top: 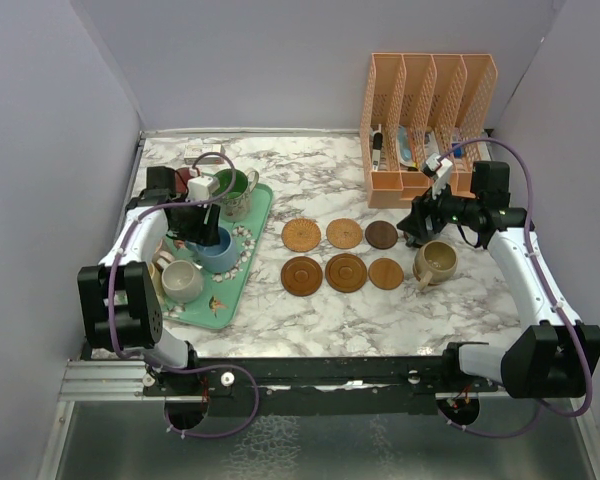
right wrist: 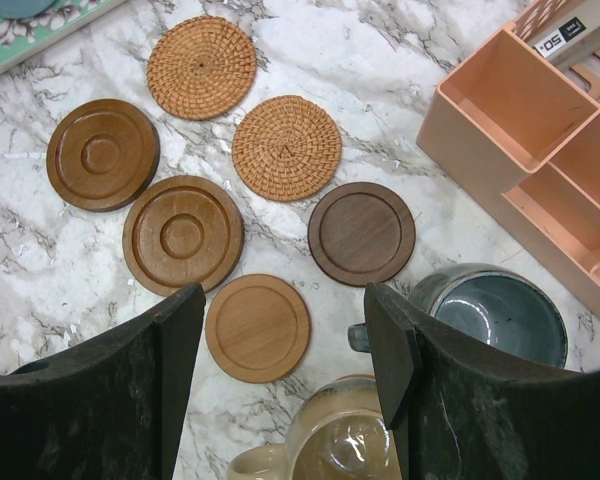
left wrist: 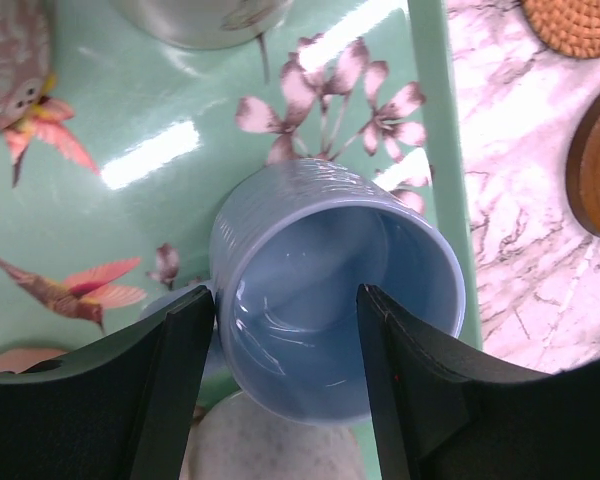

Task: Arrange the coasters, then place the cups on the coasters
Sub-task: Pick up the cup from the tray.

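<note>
Left pincer (left wrist: 283,300) hangs open astride one wall of the upright blue cup (left wrist: 400,270) on the tray (left wrist: 100,110), one finger outside, one inside; coasters (top: 345,271) lie to its right on the tabletop (left wrist: 520,200).

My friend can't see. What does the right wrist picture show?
Six round coasters lie in two rows on a marble table, under the open end effector. A tan mug and a grey-teal mug stand nearby, beside a peach organizer.

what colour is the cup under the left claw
The cup is light blue and stands on the mint-green floral tray. It shows best in the left wrist view.
</note>
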You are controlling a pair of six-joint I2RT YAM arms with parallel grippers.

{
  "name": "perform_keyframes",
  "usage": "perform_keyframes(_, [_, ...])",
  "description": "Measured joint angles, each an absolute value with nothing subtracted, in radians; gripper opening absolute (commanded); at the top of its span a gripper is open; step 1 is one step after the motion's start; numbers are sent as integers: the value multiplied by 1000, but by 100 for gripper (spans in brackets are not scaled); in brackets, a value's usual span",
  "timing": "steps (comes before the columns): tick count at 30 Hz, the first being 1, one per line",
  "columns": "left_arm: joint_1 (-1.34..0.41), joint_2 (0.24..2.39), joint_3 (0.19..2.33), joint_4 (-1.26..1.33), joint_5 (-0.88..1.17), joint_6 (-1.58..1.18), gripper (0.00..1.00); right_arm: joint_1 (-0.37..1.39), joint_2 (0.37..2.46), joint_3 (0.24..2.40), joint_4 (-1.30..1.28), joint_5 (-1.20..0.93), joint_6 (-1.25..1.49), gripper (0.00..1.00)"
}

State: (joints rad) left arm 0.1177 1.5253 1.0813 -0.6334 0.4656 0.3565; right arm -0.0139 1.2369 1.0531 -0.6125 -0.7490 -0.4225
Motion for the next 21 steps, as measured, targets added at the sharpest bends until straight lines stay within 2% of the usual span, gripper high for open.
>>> perform_keyframes(8, [31,1525,1085,-641,464,348,58,-14,1237,1051,-612,-749,-422,65])
perform_keyframes(15, [23,1529,1126,-668,459,496,70,-14,1237,1050,-611,-749,-422,65])
perform_keyframes(21, [5,1590,1211,-690,459,699,69,-14,1240,1045,-605,-743,-423,65])
